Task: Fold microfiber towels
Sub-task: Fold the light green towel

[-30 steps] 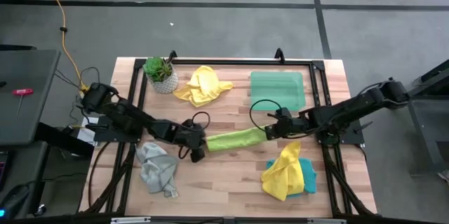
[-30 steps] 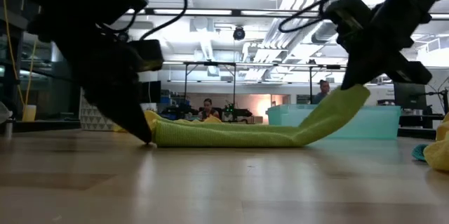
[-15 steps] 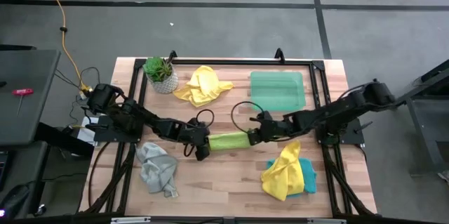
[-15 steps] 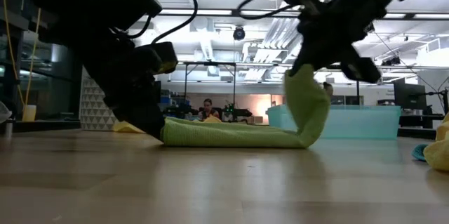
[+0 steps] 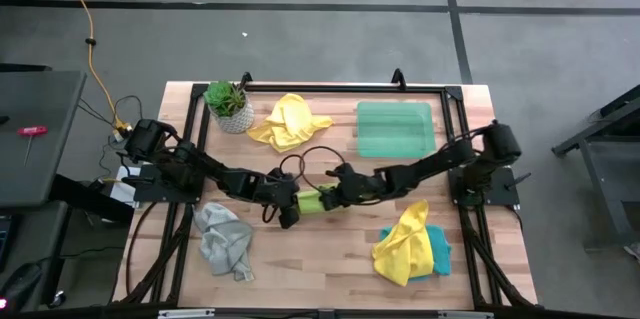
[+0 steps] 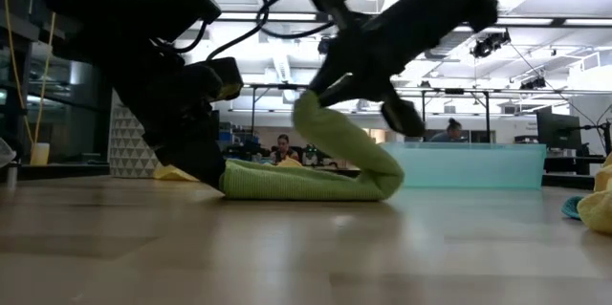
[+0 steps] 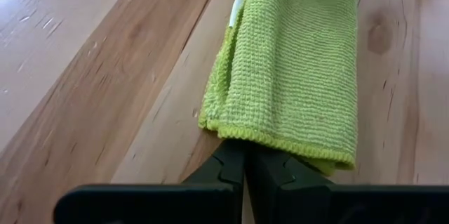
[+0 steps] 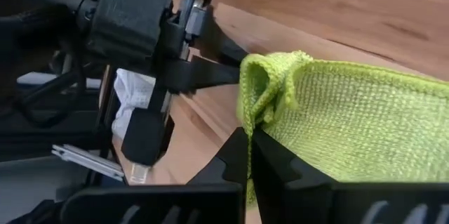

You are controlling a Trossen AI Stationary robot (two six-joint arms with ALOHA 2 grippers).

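You have the lime green towel (image 5: 312,202) mid-worktop, half folded: the left gripper (image 5: 285,205) pins one end with jaws pinching it, while the right gripper (image 5: 335,191) pinches the other end above it. The yellow towels (image 5: 288,121), grey towel (image 5: 224,240) and teal towel (image 5: 438,255) lie crumpled, unfolded.

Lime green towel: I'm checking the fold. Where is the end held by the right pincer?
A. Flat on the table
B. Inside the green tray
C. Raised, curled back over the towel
C: the right pincer holds the lime green towel end raised, arching back over the flat part.
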